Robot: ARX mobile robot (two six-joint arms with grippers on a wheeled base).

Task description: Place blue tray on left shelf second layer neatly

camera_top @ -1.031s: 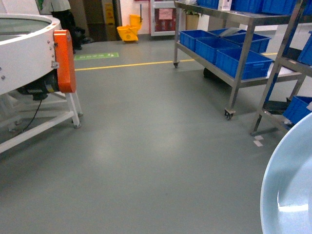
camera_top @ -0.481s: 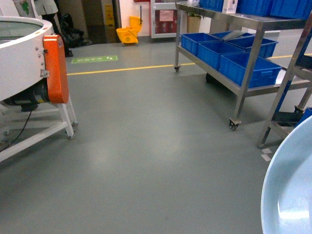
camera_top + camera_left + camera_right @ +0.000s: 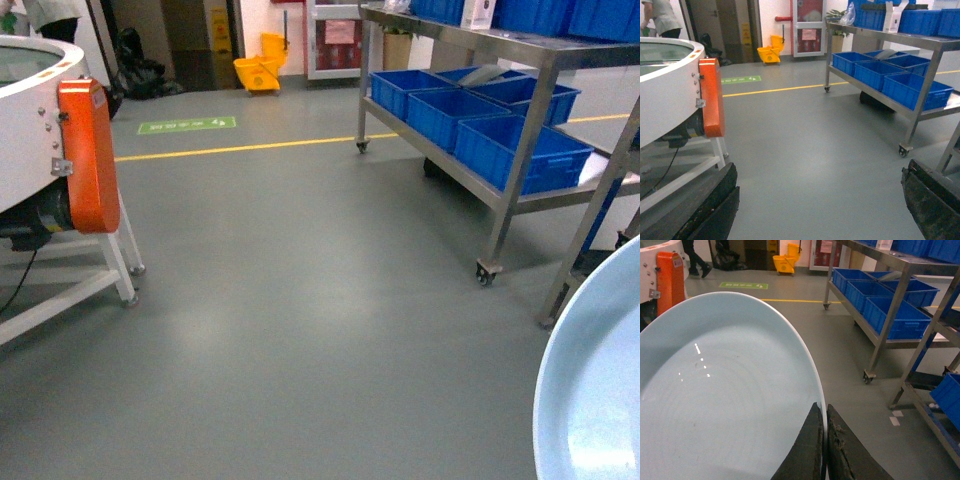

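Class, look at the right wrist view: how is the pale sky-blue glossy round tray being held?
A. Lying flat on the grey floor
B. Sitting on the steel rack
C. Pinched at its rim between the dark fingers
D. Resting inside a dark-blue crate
C: the right gripper has its dark fingers closed on the rim of the pale sky-blue glossy round tray.

All three views face forward over the floor (image 3: pixel 300 300) — sharing, apparently, one steel rack (image 3: pixel 920 107).

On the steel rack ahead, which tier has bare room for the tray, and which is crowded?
Lower tier of the steel rack is crowded: blue crates sit side by side, leaving only a bare strip at its right end. Top tier also holds crates. Right fingers pinch the blue tray.
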